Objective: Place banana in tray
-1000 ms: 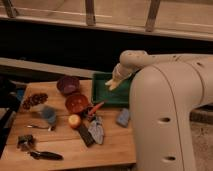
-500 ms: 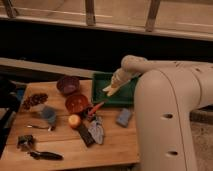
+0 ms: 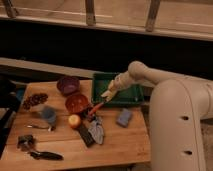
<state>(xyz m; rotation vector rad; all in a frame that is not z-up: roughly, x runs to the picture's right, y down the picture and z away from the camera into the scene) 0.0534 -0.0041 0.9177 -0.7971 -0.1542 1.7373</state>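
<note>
The dark green tray (image 3: 131, 94) sits at the back right of the wooden table (image 3: 120, 142). My gripper (image 3: 108, 93) hangs over the tray's front left corner, at the end of the cream arm that reaches in from the right. A small pale yellow piece, the banana (image 3: 106, 95), shows at the gripper's tip, and the gripper is opening. The arm hides part of the tray's right side.
Left of the tray are a purple bowl (image 3: 67, 84) and an orange-brown bowl (image 3: 77, 103). An orange-handled utensil (image 3: 96, 108), a round yellow-orange fruit (image 3: 74, 120), a blue sponge (image 3: 124, 117), a blue cup (image 3: 48, 115) and dark tools (image 3: 45, 155) lie on the table.
The gripper has moved down and to the left, from above the tray's middle to its front left corner.
</note>
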